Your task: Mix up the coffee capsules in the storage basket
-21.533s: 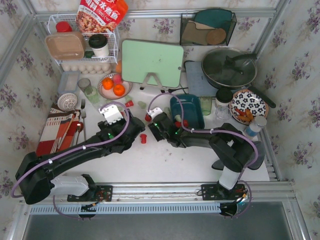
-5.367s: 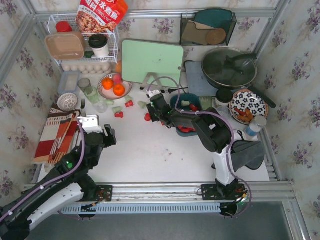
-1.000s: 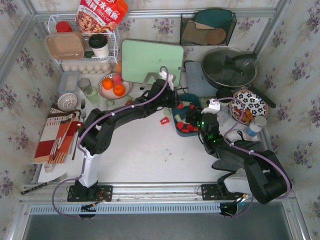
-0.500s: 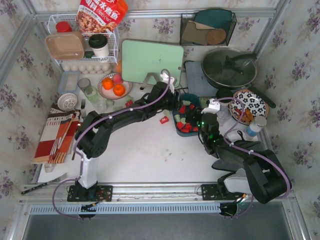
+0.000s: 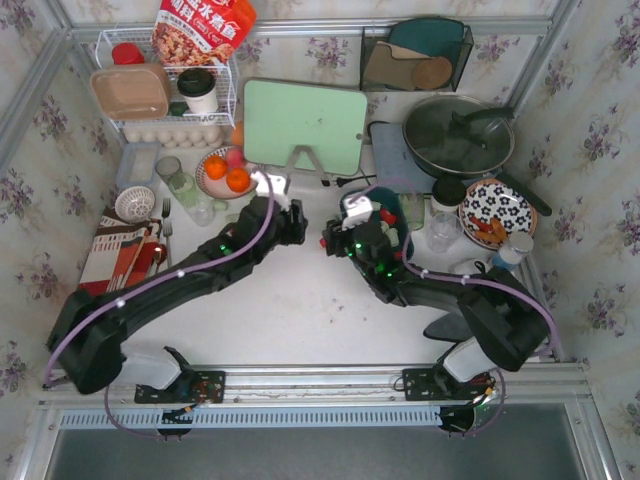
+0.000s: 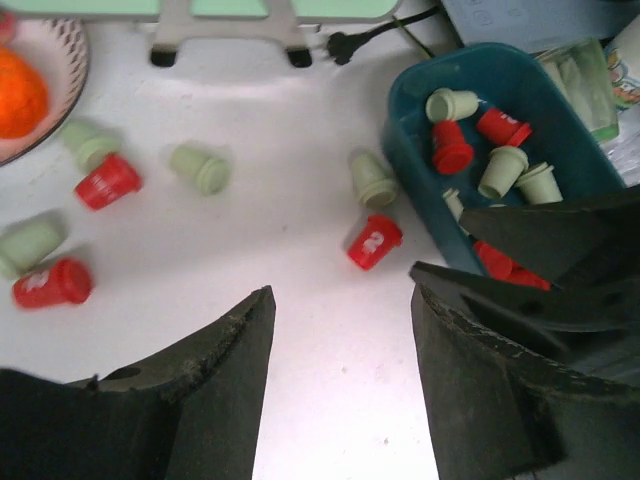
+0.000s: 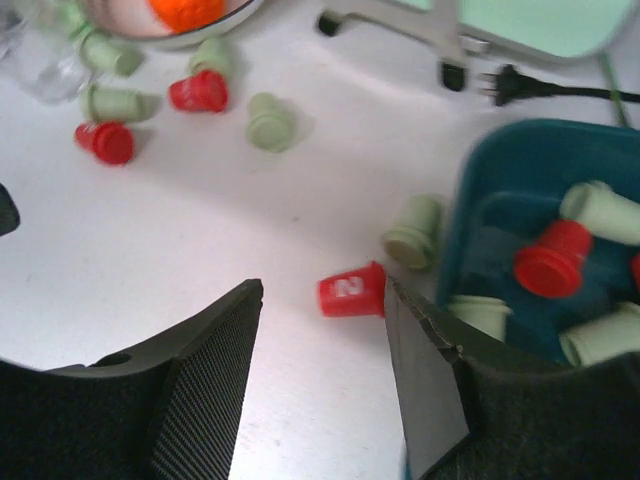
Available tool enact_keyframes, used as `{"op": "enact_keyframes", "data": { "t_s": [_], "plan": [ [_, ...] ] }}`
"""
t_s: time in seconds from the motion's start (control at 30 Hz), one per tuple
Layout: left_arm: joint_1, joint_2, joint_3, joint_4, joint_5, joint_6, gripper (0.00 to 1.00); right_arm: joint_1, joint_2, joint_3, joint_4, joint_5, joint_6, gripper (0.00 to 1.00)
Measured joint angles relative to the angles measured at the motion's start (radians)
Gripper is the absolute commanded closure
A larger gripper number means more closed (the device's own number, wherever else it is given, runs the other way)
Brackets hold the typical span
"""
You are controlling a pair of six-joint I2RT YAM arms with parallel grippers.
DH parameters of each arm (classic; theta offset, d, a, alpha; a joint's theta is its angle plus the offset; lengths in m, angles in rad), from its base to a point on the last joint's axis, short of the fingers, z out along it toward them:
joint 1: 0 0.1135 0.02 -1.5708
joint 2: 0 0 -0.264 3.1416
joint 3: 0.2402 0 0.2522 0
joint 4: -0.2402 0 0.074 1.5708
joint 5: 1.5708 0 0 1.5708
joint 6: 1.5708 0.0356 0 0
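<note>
The dark teal storage basket (image 6: 415, 95) holds several red and mint green coffee capsules (image 6: 452, 148); it also shows in the right wrist view (image 7: 470, 190) and, mostly hidden under my right arm, in the top view (image 5: 392, 227). Several more capsules lie loose on the white table to its left. One red capsule marked "2" (image 7: 352, 290) lies just left of the basket (image 6: 375, 242) (image 5: 325, 241). My right gripper (image 7: 322, 295) (image 5: 330, 243) is open, with this capsule by its right finger. My left gripper (image 6: 340, 300) (image 5: 293, 222) is open and empty over bare table.
A mint capsule (image 7: 412, 232) lies against the basket's left wall. Loose capsules (image 6: 107, 181) lie near a plate of oranges (image 5: 228, 172). A green cutting board (image 5: 303, 123) on a stand, a plug and cord (image 6: 350, 45), a glass (image 5: 441, 222) and a patterned bowl (image 5: 497, 212) are nearby.
My left gripper has pulled back from the basket to the table on its left. My right gripper has come across the basket to its left side, by the red capsule.
</note>
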Motion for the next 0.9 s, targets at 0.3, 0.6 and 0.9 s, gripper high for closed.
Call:
{"op": "enact_keyframes", "data": {
  "t_s": [0.3,0.6,0.9],
  "plan": [
    [-0.007,-0.27,-0.2,-0.134,-0.081,-0.077,0.4,0.077,0.197,0.218,-0.183,0.056,-0.135,0.3],
    [-0.008,-0.505,-0.285,-0.264,-0.154,-0.119,0.4,0.078,0.385,0.378,-0.37,0.071,-0.164,0.29],
    [-0.008,-0.663,-0.35,-0.363,-0.207,-0.14,0.4,0.078,0.423,0.406,-0.426,0.125,-0.167,0.29]
  ]
}}
